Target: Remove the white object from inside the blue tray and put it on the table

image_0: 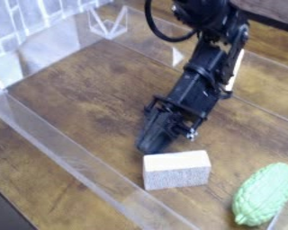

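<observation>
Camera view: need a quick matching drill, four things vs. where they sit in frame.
Things:
1. white object
2. green bumpy thing
3. gripper
4. clear plastic wall

Places:
A. bottom right corner
B. runs diagonally along the left
C. lower middle, flat on the table
D. just above the white block, pointing down-left

Pairs: 1-C, 2-A, 3-D, 4-B
</observation>
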Robot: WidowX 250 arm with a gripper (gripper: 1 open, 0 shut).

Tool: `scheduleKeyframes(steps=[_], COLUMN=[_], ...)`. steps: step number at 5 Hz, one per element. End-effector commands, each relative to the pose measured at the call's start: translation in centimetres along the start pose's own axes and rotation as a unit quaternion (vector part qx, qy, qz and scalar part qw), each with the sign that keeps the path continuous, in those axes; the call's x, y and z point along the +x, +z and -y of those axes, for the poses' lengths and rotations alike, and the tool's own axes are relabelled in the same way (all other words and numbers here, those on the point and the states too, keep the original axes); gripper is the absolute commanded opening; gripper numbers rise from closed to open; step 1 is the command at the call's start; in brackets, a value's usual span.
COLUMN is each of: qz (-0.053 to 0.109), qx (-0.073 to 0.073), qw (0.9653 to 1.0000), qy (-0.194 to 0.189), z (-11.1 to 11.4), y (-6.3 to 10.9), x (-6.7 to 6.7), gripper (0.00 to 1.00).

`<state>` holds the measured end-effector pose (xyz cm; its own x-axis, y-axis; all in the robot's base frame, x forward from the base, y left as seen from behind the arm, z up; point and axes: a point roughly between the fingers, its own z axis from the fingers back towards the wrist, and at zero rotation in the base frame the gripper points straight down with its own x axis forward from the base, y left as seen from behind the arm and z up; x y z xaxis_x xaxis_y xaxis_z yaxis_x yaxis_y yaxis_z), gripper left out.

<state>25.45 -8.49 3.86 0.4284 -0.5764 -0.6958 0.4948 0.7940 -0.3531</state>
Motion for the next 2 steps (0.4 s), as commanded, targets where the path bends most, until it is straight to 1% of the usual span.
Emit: scheduleKeyframes(steps=[1,2], qz=[0.024,0.025], qx=[0.009,0.008], qw=[0.9997,0.9997], qy=[0.000,-0.002], z=[0.31,0.30], y=[1.00,0.71], x=[-0.40,0.02], gripper=[1.00,1.00])
